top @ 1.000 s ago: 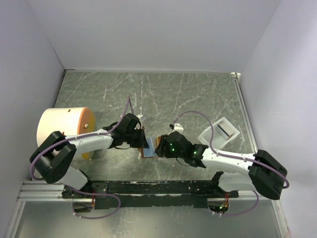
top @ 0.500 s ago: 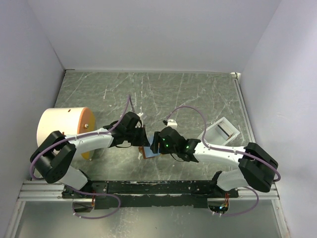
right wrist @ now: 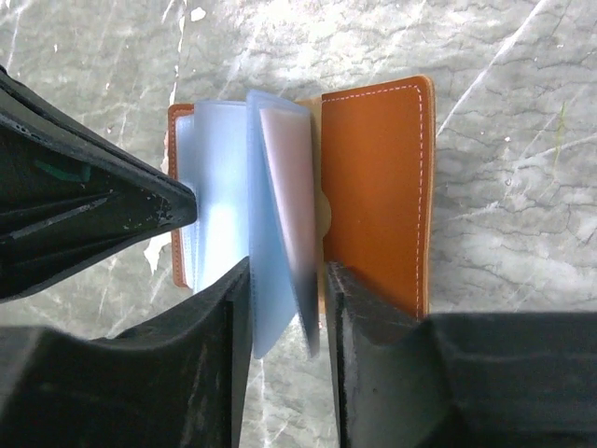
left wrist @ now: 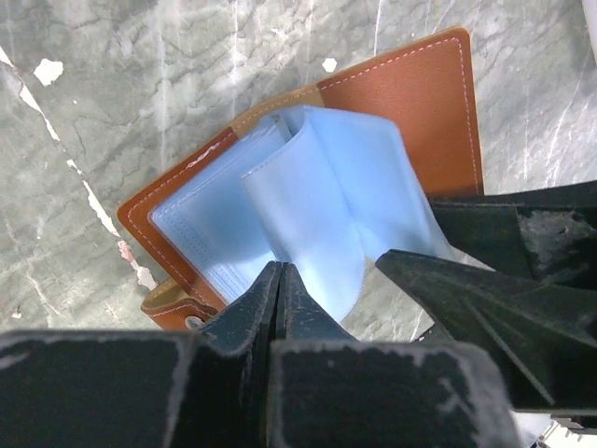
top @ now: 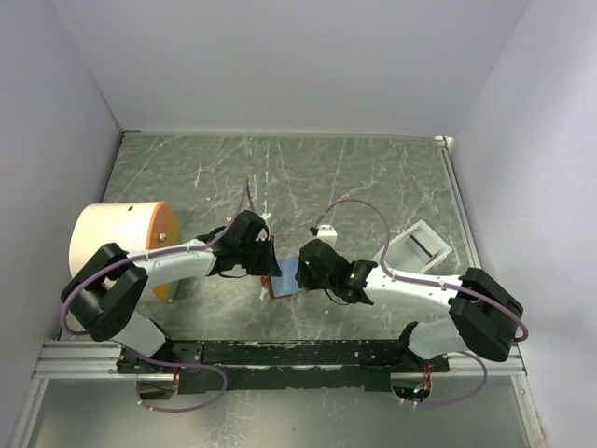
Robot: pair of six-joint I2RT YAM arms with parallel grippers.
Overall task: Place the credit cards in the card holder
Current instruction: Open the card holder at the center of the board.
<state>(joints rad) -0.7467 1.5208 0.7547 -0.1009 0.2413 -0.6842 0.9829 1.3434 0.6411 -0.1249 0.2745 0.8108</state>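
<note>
Right wrist view gives us the card holder [right wrist: 373, 187] lying open on the marbled table [right wrist: 504, 112], its light-blue sleeves [right wrist: 219, 187] standing up, one showing tan inside. The right gripper [right wrist: 287, 275] straddles them, jaws apart. The left gripper [left wrist: 280, 280], fingers pressed together, touches the lining. The white tray [top: 415, 247], with a dark strip inside, sits well apart near the right wall.

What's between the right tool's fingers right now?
In the right wrist view, upright light-blue sleeves of the open card holder sit between the fingers of the right tool.
</note>
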